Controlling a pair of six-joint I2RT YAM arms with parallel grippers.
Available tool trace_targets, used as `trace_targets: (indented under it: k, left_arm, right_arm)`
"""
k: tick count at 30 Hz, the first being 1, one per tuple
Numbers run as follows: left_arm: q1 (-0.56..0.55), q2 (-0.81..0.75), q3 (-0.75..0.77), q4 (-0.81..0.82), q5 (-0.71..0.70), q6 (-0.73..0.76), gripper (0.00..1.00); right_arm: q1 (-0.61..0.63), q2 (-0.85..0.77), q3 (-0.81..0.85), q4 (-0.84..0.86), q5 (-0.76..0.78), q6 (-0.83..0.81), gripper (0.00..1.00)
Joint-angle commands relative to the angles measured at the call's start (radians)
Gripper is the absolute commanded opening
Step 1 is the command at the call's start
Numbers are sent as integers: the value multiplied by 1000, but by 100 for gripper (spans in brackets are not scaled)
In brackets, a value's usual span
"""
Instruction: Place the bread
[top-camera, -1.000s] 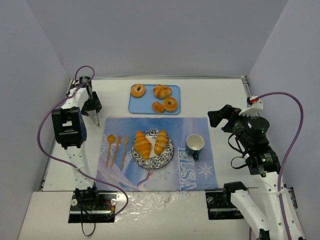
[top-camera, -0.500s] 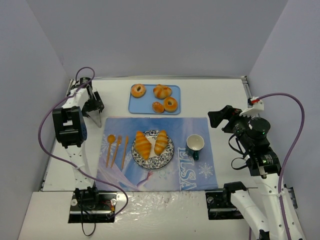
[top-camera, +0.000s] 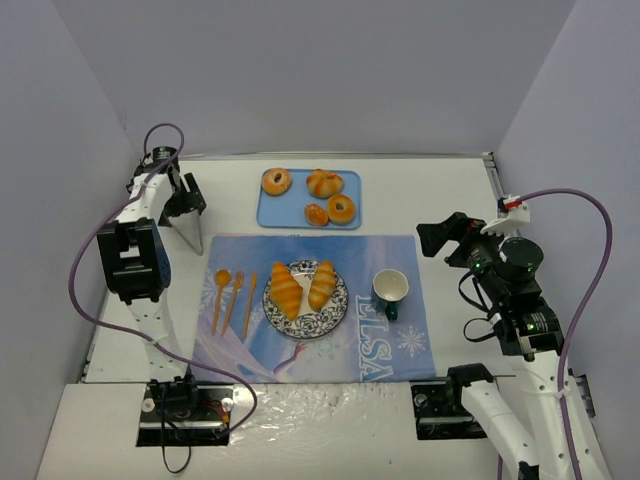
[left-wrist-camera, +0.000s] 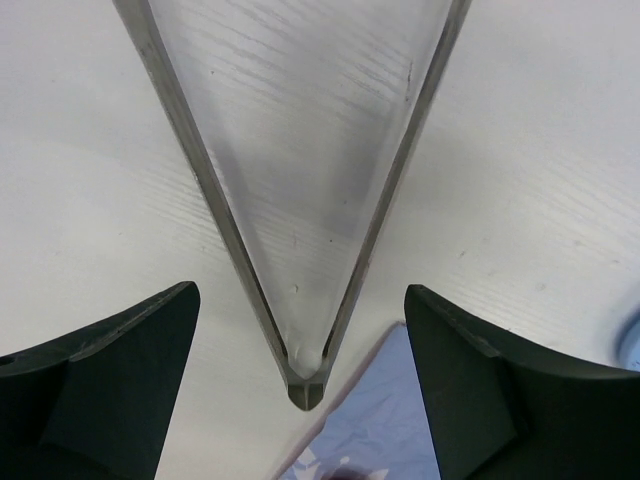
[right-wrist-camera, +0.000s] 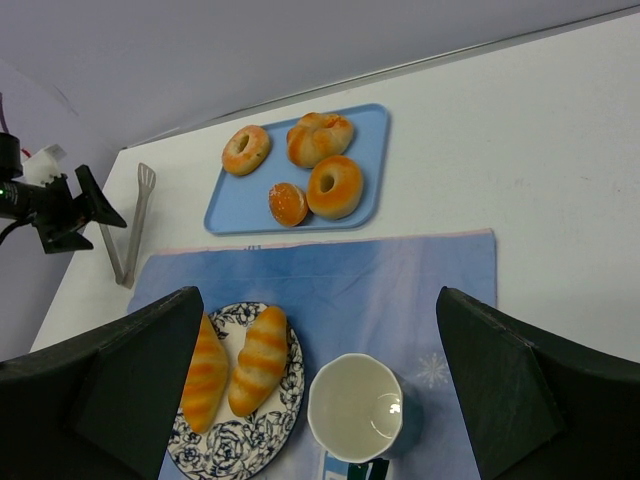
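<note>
across the white surface (top-camera: 440, 190), a pale blue printed placemat (top-camera: 380, 250) laid flat at the near middle. just past its far edge, a light blue rectangular tray (top-camera: 275, 212). over the far left of the surface, left hand (top-camera: 185, 203), fingers spread wide to either side of grey v-shaped tongs (top-camera: 189, 238) lying flat, joined end near the mat's far left corner. at the right, right hand (top-camera: 432, 237) held high, fingers spread apart, empty. at the mat's middle, a round white plate with blue floral pattern (top-camera: 338, 308); on it, side by side, the bread: two tapered golden-brown ridged rolls (top-camera: 286, 290) (top-camera: 322, 284). right of the plate, a teal cup with white inside (top-camera: 390, 288). left of it, an orange plastic spoon (top-camera: 220, 295), fork (top-camera: 235, 295) and knife (top-camera: 249, 290) in a row. on the tray, two ring doughnuts (top-camera: 277, 181) (top-camera: 341, 208) and one round bun and one croissant.
</note>
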Motion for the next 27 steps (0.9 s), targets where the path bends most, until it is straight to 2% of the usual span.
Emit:
trace_targets:
  k: [1,11,17,20,27]
  left_arm:
    - [-4,-171,13,15,-14,-13,80]
    - [-67,-416,0,-24,-19,20,80]
    - [-279,-581,-12,-60,-38,81,80]
    - [-404,-649,-67,-53,-48,104,81]
    - [-570,-775,-201,-13,-1,152,81]
  right_arm:
    - [1,3,43,72,-11,-1,100]
    - [-1,-2,50,70,-10,3,100]
    - [0,-4,59,67,-2,7,100]
    - [1,-5,69,56,0,7,100]
    - [0,-16,117,1,17,-1,100]
